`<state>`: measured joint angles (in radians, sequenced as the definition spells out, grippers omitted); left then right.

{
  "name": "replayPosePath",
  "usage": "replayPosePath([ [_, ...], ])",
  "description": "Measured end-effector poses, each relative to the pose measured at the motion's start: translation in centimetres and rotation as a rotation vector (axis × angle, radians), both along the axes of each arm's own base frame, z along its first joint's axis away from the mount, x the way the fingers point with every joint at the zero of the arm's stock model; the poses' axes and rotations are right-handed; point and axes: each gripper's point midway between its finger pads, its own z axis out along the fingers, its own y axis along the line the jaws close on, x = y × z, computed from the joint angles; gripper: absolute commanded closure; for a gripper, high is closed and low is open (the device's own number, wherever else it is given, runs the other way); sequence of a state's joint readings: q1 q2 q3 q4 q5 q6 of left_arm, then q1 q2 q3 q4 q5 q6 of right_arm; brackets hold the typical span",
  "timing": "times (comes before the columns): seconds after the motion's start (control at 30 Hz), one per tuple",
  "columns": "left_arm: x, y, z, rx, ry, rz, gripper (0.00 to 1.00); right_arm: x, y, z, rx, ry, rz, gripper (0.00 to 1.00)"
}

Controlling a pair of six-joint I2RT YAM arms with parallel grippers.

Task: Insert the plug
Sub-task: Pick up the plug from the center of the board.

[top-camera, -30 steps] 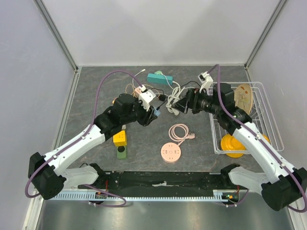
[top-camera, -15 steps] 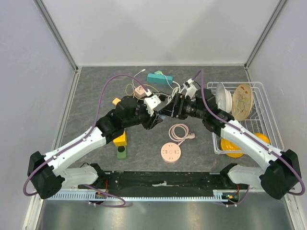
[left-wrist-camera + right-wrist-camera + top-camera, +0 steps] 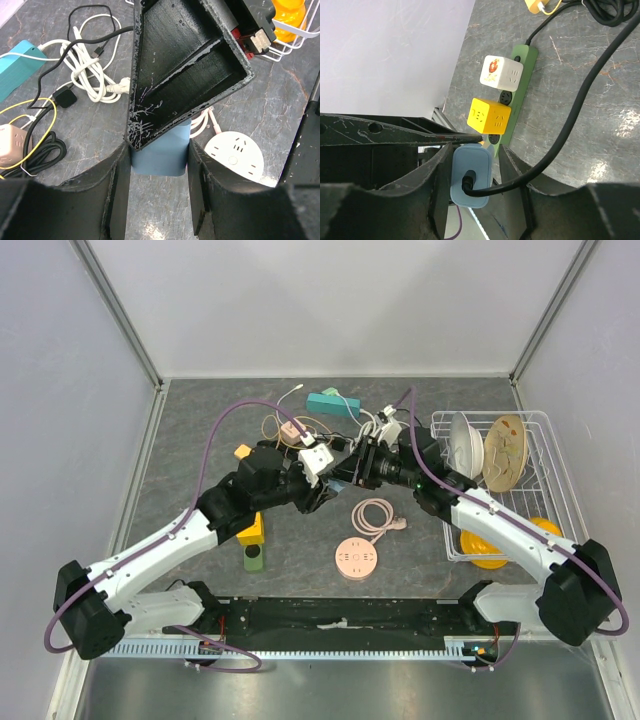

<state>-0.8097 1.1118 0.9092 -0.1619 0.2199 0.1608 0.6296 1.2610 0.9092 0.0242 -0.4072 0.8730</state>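
Overhead rear view, close wrist views sharing blue plug (image 3: 161,156)

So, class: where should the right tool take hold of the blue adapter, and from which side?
By its two flat side faces, coming from the cable end. The blue adapter is a flat-sided block, the black cable leaves the face toward the right tool, and the left tool clamps its opposite end.
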Motion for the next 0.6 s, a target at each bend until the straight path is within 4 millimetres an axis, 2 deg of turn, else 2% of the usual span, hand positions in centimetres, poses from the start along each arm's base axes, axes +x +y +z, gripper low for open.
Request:
replayPosePath([
  [0.47, 0.13, 0.18, -0.26, 0.01, -0.023, 0.001, 0.88, -0.74, 0.57, -0.52, 0.003, 0.021, 0.049, 0.53],
  [0.57, 0.12, 0.2, -0.37, 0.013, -0.023, 0.0, 0.85, -0.91, 0.57, -0.67, -0.003, 0.021, 0.057, 0.64],
  [0.6, 0.11, 0.21, -0.44, 0.014, -0.023, 0.0, 0.84, -0.91, 0.56, -0.7, -0.005, 0.02, 0.058, 0.75],
])
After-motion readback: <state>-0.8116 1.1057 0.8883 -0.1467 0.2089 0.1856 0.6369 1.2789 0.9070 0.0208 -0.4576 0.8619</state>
